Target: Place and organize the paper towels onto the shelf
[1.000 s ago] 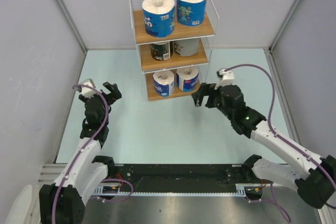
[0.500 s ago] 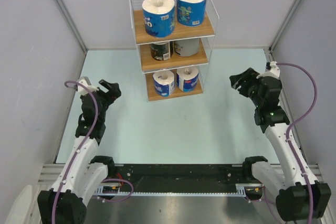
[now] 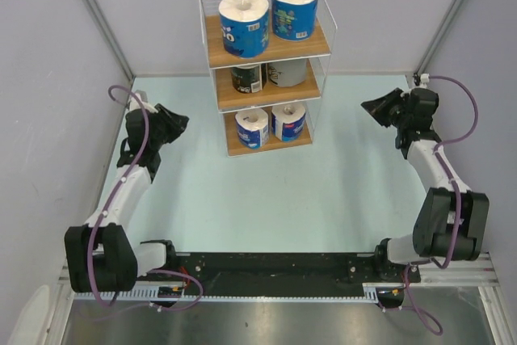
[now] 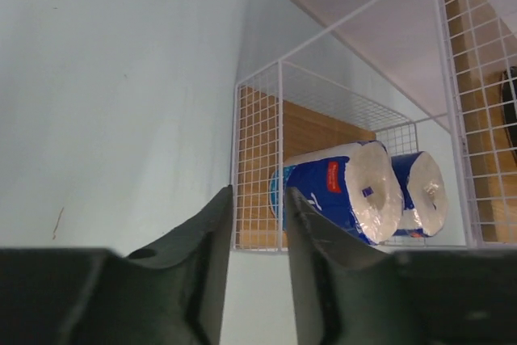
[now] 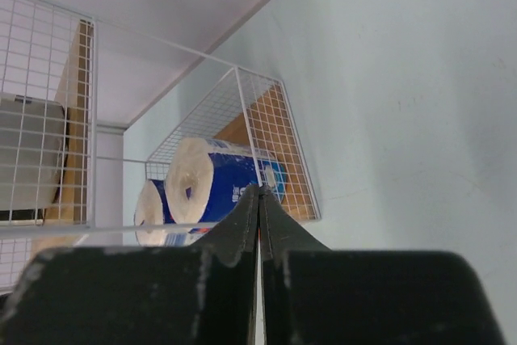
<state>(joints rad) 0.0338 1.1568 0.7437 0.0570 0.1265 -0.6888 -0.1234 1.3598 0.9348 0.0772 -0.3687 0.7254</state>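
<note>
Overhanging them, the shelf half-hides two paper towels.

Shelf: boards were brown wood, wire grid white. Top-tier paper towels showed white paper and blue printed wrappers. On the middle tier, dark-wrapped roll sat left of frame centre and grey-wrapped roll right. Bottom-tier paper towels were blue-printed, with a small red patch. Surface was pale mint. Left end effector and right end effector were black; cables were purple.

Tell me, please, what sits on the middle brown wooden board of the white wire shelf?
A dark-wrapped paper roll stands beside a grey-wrapped paper roll. The top wooden board covers their upper ends and anything behind them.
</note>
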